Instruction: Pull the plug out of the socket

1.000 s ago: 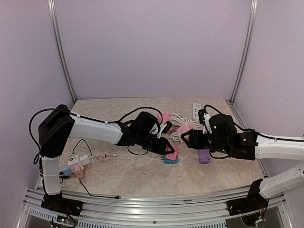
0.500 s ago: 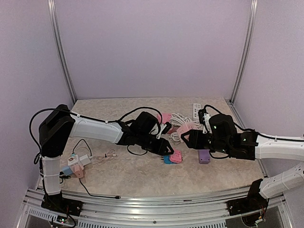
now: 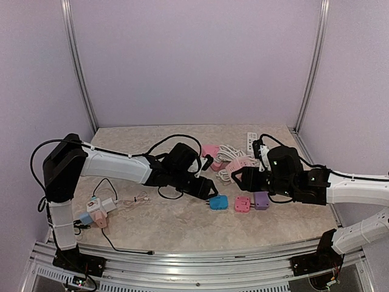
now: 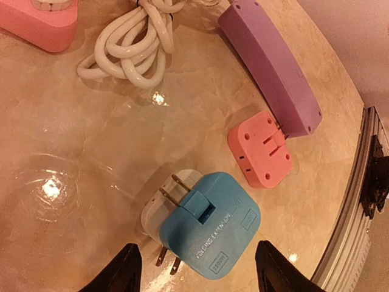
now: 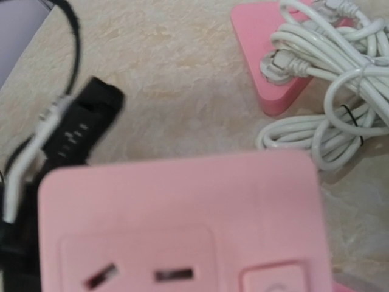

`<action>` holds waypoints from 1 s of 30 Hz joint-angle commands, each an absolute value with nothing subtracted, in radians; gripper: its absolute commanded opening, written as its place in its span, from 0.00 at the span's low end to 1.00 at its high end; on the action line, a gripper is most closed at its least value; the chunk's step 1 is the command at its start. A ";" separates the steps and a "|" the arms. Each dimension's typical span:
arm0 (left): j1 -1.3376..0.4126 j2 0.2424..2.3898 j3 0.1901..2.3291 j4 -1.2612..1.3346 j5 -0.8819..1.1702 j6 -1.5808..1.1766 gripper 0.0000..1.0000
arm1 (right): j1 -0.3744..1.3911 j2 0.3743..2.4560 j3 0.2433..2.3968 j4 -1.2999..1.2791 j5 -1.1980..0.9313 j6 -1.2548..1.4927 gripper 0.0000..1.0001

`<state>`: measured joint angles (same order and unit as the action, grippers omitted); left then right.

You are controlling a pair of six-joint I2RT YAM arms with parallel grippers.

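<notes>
my left gripper [image 4: 200, 267] has its jaws apart and clamped on nothing, with the blue plug [image 4: 213, 225] lying loose on its side between the two tips at the bottom centre of the wrist view. its bare prongs point to the upper left, already out of the pink socket block [image 4: 260, 150] just up and right. i judge it light, rigid and smooth-shelled, likely to skid on the glossy tabletop [image 4: 73, 152], so i'd pinch across the flat sides of the body, never the prongs. my right gripper [image 3: 243, 177] sits mid-right in the top view, jaw state i cannot tell, a pink power strip [image 5: 182, 213] filling its camera.
</notes>
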<state>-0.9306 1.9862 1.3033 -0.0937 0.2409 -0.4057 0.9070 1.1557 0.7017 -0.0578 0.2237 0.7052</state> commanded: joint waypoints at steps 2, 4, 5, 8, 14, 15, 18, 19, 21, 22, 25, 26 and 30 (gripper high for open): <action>-0.925 1.824 1.198 -0.031 0.152 -0.419 0.75 | 0.953 1.154 0.708 -0.058 0.227 0.592 0.00; -0.918 1.758 1.143 -0.018 0.117 -0.429 0.80 | 0.978 1.160 0.711 -0.057 0.235 0.552 0.00; -0.913 1.724 1.116 -0.016 0.100 -0.437 0.83 | 1.001 1.166 0.713 -0.056 0.240 0.533 0.00; -0.891 1.619 1.043 -0.033 0.064 -0.446 0.89 | 1.054 1.186 0.720 -0.041 0.256 0.485 0.00; -0.819 1.438 0.970 -0.154 0.033 -0.438 0.99 | 1.171 1.256 0.732 -0.049 0.308 0.466 0.00; -0.793 1.410 0.961 -0.170 0.044 -0.437 0.99 | 1.185 1.269 0.727 -0.049 0.313 0.477 0.00; -0.736 1.341 0.942 -0.216 0.071 -0.434 0.99 | 1.233 1.302 0.712 -0.063 0.363 0.506 0.00; -0.719 1.320 0.938 -0.231 0.074 -0.432 0.99 | 1.245 1.313 0.706 -0.066 0.372 0.515 0.00; -0.687 1.282 0.927 -0.256 0.080 -0.429 0.99 | 1.267 1.340 0.700 -0.074 0.386 0.538 0.00; -0.672 1.265 0.920 -0.262 0.083 -0.429 0.99 | 1.278 1.354 0.700 -0.084 0.398 0.550 0.00; -0.626 1.225 0.897 -0.270 0.107 -0.437 0.99 | 1.319 1.401 0.701 -0.113 0.440 0.582 0.00; -0.613 1.214 0.891 -0.272 0.117 -0.440 0.99 | 1.326 1.416 0.702 -0.122 0.454 0.594 0.00; -0.580 1.188 0.886 -0.299 0.131 -0.444 0.99 | 1.340 1.461 0.696 -0.139 0.490 0.637 0.00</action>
